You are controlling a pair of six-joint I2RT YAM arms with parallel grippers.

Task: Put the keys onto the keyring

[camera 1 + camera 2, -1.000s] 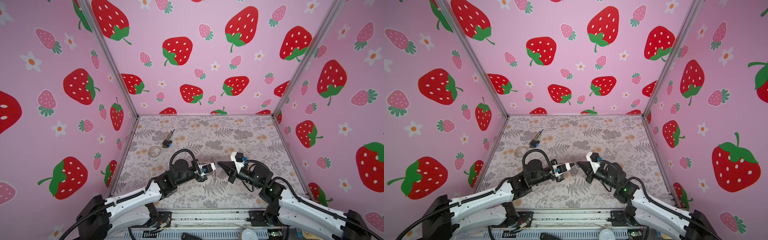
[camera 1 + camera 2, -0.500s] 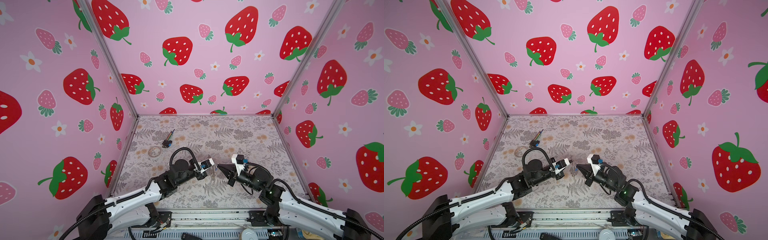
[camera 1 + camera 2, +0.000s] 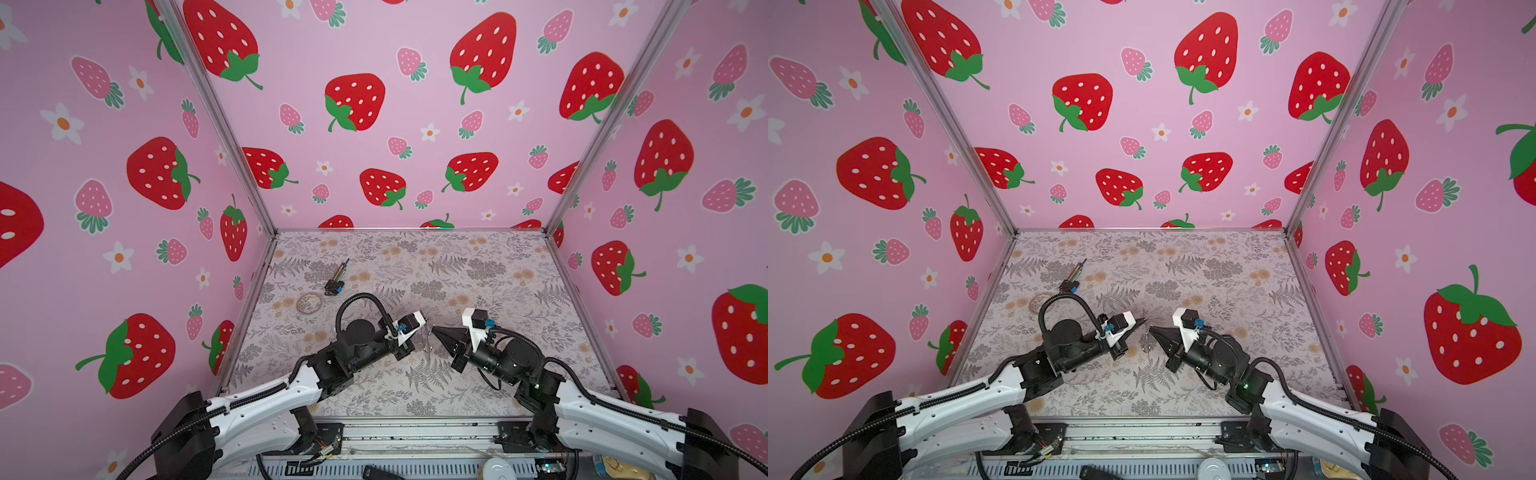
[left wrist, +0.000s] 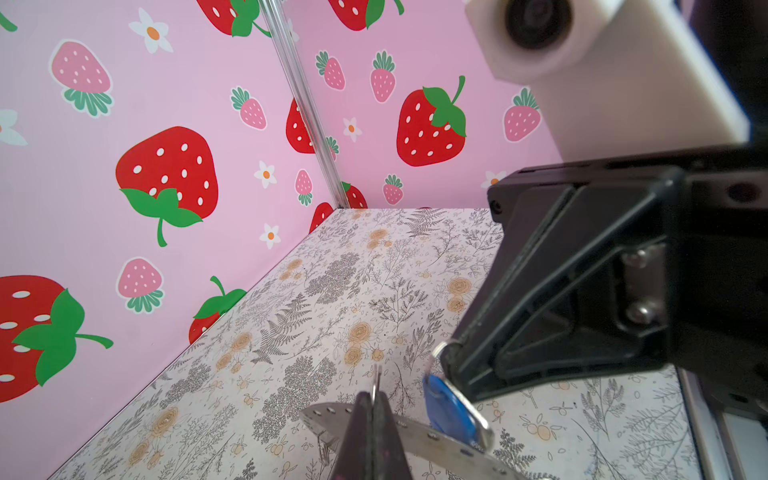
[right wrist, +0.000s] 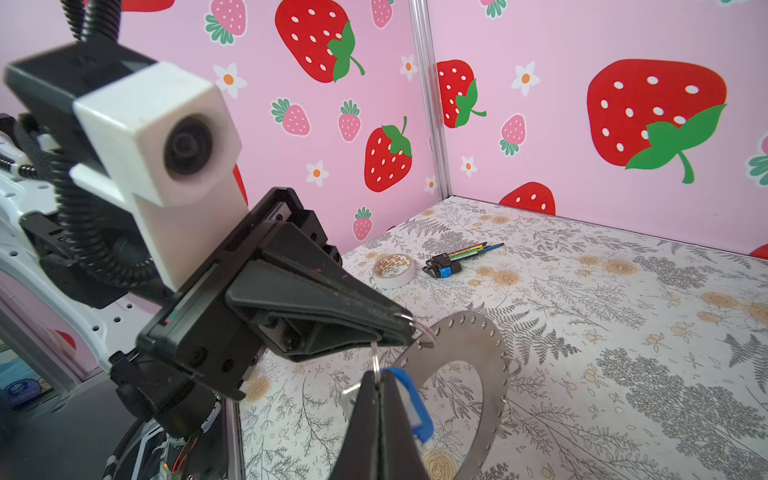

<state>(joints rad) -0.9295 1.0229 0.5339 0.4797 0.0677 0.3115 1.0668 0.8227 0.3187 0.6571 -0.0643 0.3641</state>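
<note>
1. We are seeing both hands meeting tip to tip above the middle of the bench (image 3: 457,270), with both parts of the job already picked up.
2. The left hand (image 5: 409,328) is clamping its jaws fully closed on a small wire loop fixed at the rim of the keyring (image 5: 492,374). The grey ring is hanging below its tips.
3. The right hand (image 4: 444,359) is pinching, jaws closed, the thin split ring that is carrying the keys (image 5: 415,411). The blue tag is dangling just beside the keyring, in front of its open centre in the right wrist view.
4. We are therefore judging the grasping as done and the lining-up as under way, with the two wire pieces brought very near each other.
5. The joining is what we are counting as left. The wires are so fine that we cannot tell whether they are already hooked together, and nothing shows the keys hanging from the keyring on their own.
6. The black holder with coloured rods (image 5: 444,264) and the tape roll (image 5: 392,270) are lying well apart, near the far corner, and are playing no part.
</note>
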